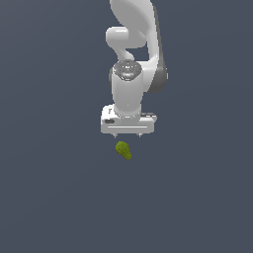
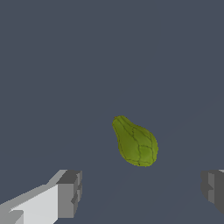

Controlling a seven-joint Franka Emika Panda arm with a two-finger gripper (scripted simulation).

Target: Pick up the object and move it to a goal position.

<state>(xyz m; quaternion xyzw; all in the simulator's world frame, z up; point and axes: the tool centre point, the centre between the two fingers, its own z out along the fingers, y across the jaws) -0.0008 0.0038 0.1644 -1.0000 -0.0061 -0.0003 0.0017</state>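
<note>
A white Panda arm hangs its tool (image 1: 127, 134) over a dark grey table (image 1: 54, 197), fingers spread wide and holding nothing. In the wrist view the two grey fingertips (image 2: 70, 192) stand far apart at the frame's edges, with a gap more than twice as broad as the fruit lying ahead of them.

The object (image 1: 123, 150), a small, lumpy yellow-green pear shape, lies alone on the bare table just below the tool in the exterior view, nearer the camera than the arm's wrist. The wrist view shows the object (image 2: 136, 142) on its side, its narrow end angled away from its rounded end, roughly between the lines of the two fingers but not yet between the fingers themselves.

The spread appears set for a descent over the pear, so the grasp looks unstarted. No goal marker is visible in either view. Behind the tool, the arm's wrist and upper links rise out of frame.
</note>
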